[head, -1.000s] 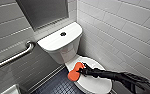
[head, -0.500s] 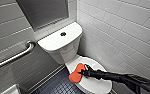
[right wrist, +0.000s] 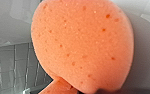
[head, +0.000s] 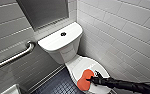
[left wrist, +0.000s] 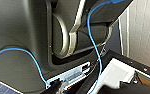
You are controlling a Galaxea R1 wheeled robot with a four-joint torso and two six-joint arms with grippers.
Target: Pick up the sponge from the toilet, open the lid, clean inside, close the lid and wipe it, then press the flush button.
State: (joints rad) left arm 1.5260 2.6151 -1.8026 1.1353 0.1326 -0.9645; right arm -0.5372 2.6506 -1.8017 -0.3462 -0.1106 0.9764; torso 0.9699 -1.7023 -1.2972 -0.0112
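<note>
- White tiled walls [head: 121, 30] close in the corner, one to the right of the right claw [head: 92, 80] and one far beyond it.
- Dark blue small-tiled floor [head: 58, 85] lies to the claw's left and below it; the right wrist view catches it too, past the sponge's edge.
- A grey flat panel [head: 43, 12] hangs on the far wall, high above and well apart from the claw.
- A metal grab bar [head: 13, 58] runs along the wall far off to the claw's left.
- The toilet [head: 66, 53], white and glossy, stands in the corner straight ahead of the claw, with its boxy tank at the far end.
- The lid [head: 91, 65] is down over the bowl, and it lies directly beneath and just beyond the claw.
- The black right arm [head: 126, 86] comes in low from the right and reaches across the near end of the lid.
- The sponge [head: 84, 80], orange-red and rounded, is at the tip of the claw, over the near left part of the lid, and part of it passes the rim above the floor. Whether it presses on the lid or hangs just over it cannot be told. In the right wrist view the sponge [right wrist: 83, 45] shows porous and very close, with white ceramic behind it.
- The right claw is closed on the sponge's right edge and holds it.
- A small dark round flush button [head: 63, 34] sits in the middle of the tank top, well beyond the claw.
</note>
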